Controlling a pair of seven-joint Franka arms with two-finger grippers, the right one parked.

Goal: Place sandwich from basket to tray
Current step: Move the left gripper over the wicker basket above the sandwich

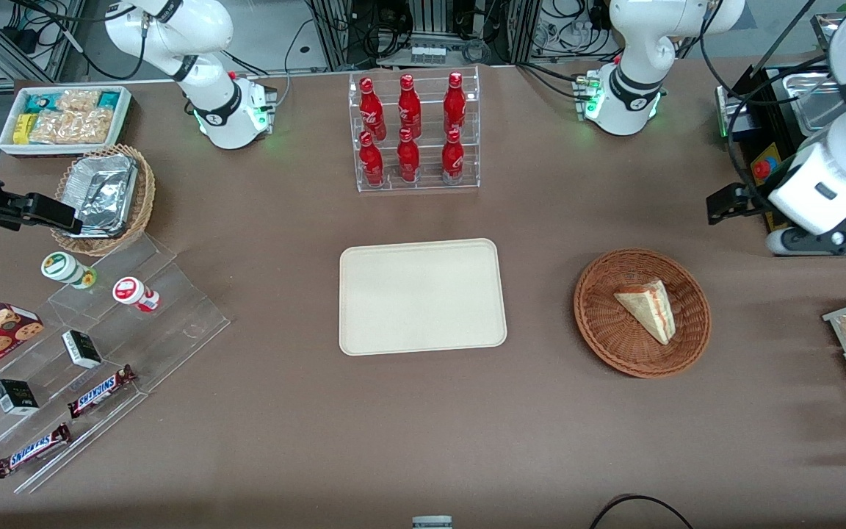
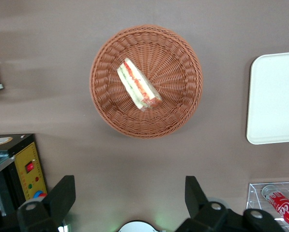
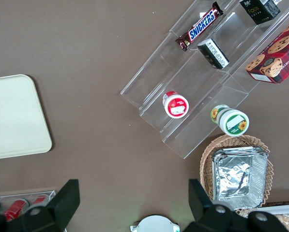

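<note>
Claw (image 2: 127, 198) open above table, sandwich (image 1: 648, 307) in basket (image 1: 599, 323), tray (image 1: 423, 296) bare

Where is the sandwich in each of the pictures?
Front view: the sandwich lies in the round basket, toward the working arm's end of the table.
Left wrist view: the sandwich is in the middle of the same basket, with the open claw apart from it.
Right wrist view: not in it.
Shared landmark: the cream tray, seen in all three.
</note>
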